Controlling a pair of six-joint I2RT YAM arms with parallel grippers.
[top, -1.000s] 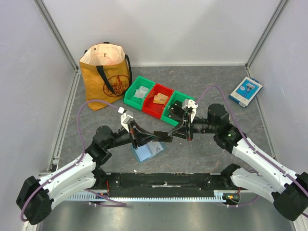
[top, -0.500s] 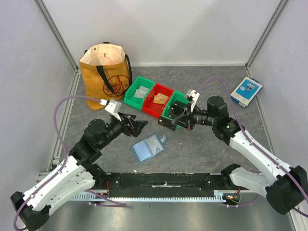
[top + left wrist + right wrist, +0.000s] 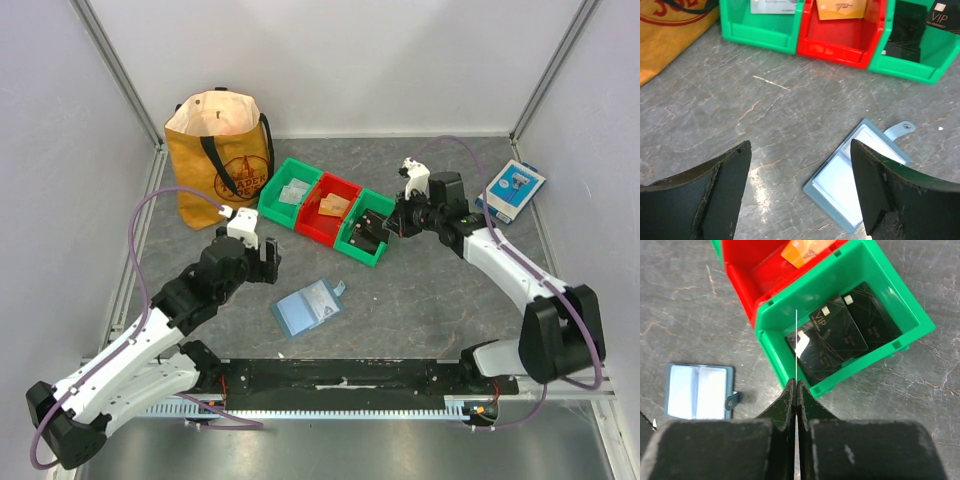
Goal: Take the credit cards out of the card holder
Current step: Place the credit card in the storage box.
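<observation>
The card holder (image 3: 308, 308) lies open on the grey table, pale pockets up; it also shows in the left wrist view (image 3: 860, 177) and the right wrist view (image 3: 697, 391). My left gripper (image 3: 268, 262) hangs open up and left of it, its jaws (image 3: 801, 147) wide apart with nothing between them. My right gripper (image 3: 385, 226) is shut (image 3: 796, 384) on a credit card (image 3: 796, 340) seen edge-on, held above the right green bin (image 3: 875, 357). Black cards (image 3: 840, 335) lie in that bin. An orange card (image 3: 333, 205) lies in the red bin (image 3: 318, 226), pale cards (image 3: 292, 192) in the left green bin (image 3: 272, 208).
A yellow tote bag (image 3: 218, 155) stands at the back left, beside the bins. A blue-and-white box (image 3: 510, 190) lies at the back right. Grey walls close in the table on three sides.
My left gripper let go, opened and drew back left from the card holder. My right gripper carried the card down and right, to above the right green bin.
</observation>
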